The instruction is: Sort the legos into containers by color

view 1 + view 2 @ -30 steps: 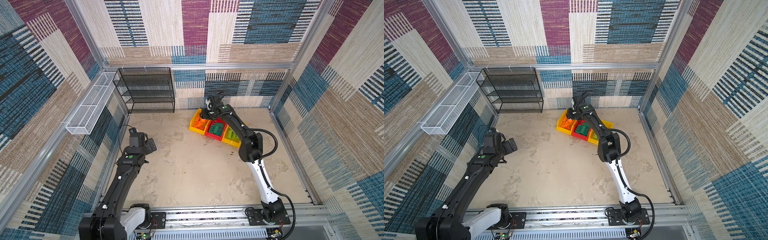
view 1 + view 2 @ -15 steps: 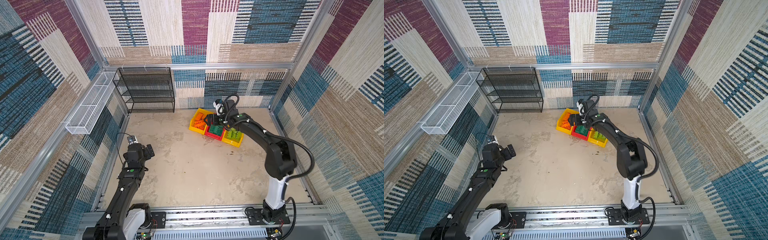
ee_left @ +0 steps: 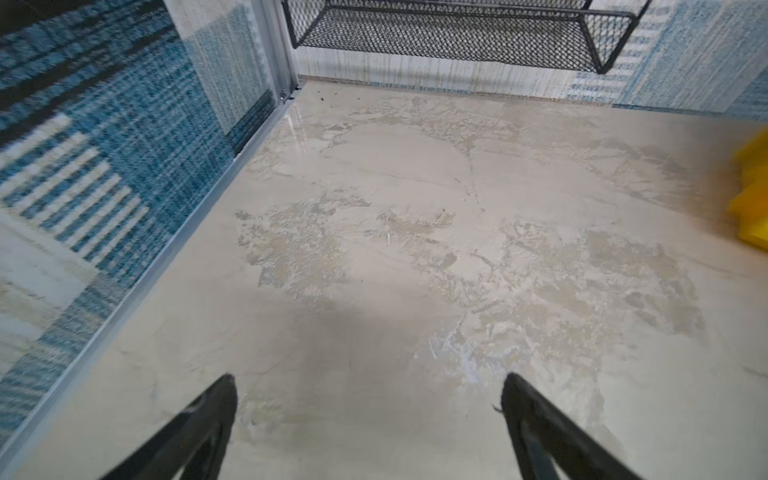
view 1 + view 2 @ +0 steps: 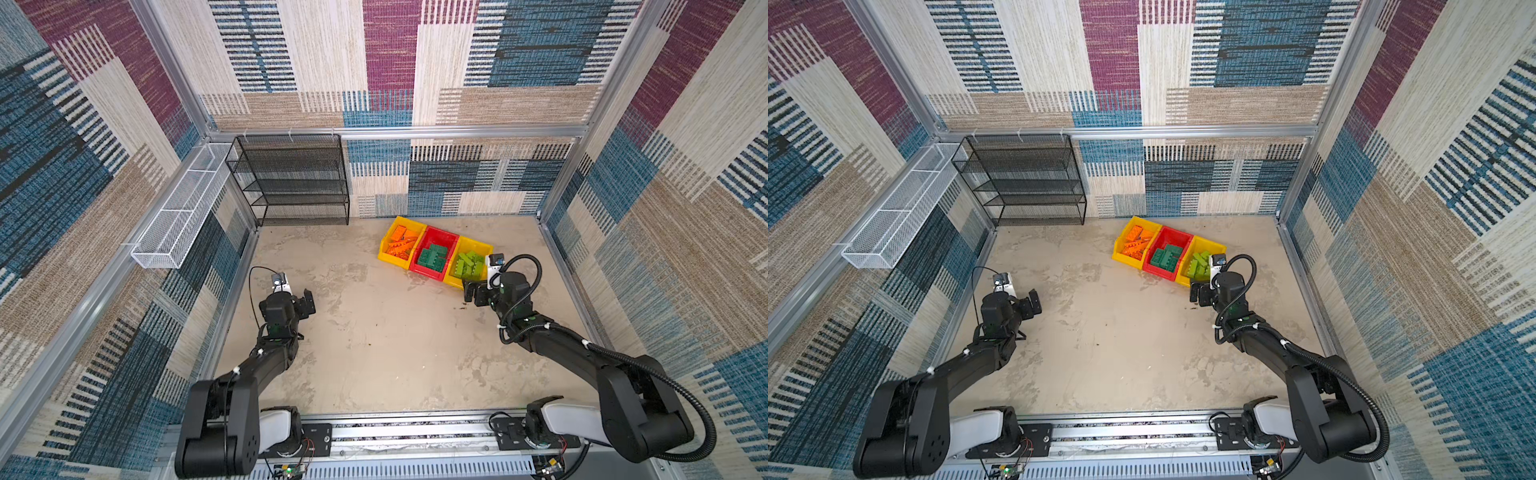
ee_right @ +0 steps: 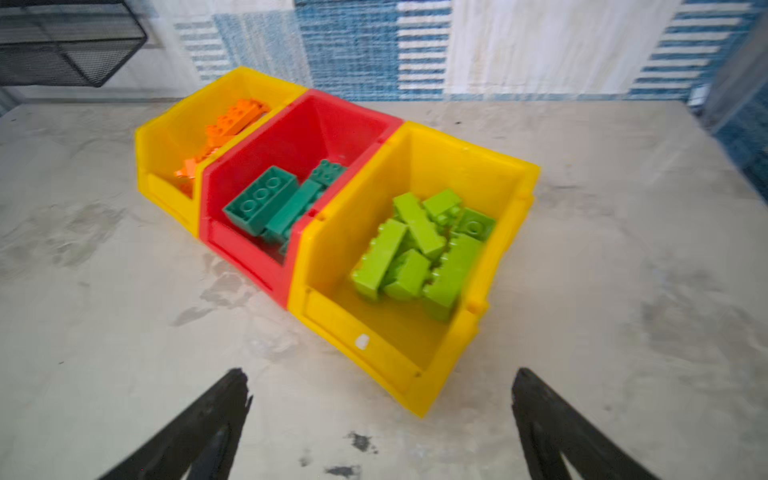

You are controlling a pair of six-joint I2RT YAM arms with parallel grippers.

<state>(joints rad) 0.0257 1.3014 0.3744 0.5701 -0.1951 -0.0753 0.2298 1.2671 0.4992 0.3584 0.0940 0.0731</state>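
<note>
Containers [image 5: 457, 166] hold color-sorted legos [image 5: 417, 226] (orange, dark green, lime); left pincer [image 3: 369, 376], right pincer [image 5: 379, 370] agape, empty.

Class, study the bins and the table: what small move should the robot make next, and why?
Probably retract the right end effector from the bins: orange bricks, dark green bricks and lime bricks sit sorted, none shows on the table, and it is open, empty.

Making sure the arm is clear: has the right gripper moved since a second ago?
Yes. The right gripper has pulled back from over the containers toward the robot's base. It now hangs open just in front of them.
</note>
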